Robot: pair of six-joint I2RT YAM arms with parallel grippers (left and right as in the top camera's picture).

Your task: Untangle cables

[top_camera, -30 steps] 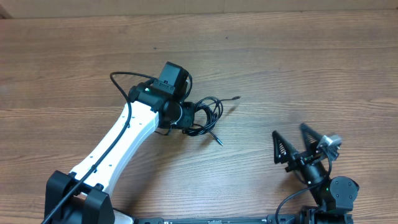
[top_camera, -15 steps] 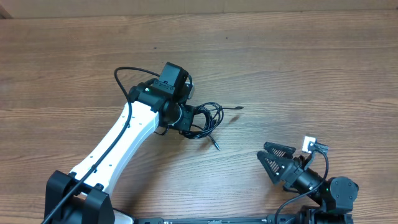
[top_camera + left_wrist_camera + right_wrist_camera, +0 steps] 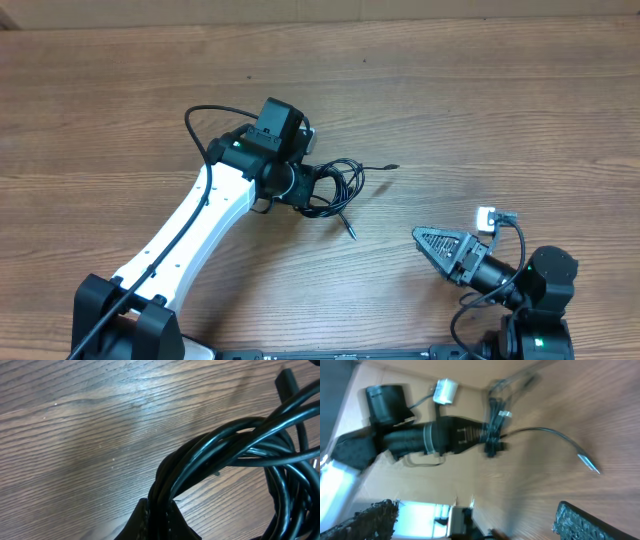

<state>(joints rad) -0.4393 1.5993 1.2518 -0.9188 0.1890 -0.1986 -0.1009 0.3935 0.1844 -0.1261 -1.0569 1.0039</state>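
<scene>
Your right gripper (image 3: pixel 425 240) has swung leftward near the table (image 3: pixel 480 110) front edge, jaws spread, empty. Your left gripper (image 3: pixel 297 187) stays clenched on the cables (image 3: pixel 338 187).

A: Quick one, what setting do you log for this?
B: Robot lab bench, you can mark it that. Wood-grain table (image 3: pixel 480 110), two arms based at its near edge: white left arm (image 3: pixel 190 225), black right arm (image 3: pixel 545 285) (green status lights glow on both).
A: Anything past the table to back you up?
B: Just a plain tan strip (image 3: pixel 400 8) along the far edge; you can't tell wall from board. A camera rides on each wrist, another looks down from above.
</scene>
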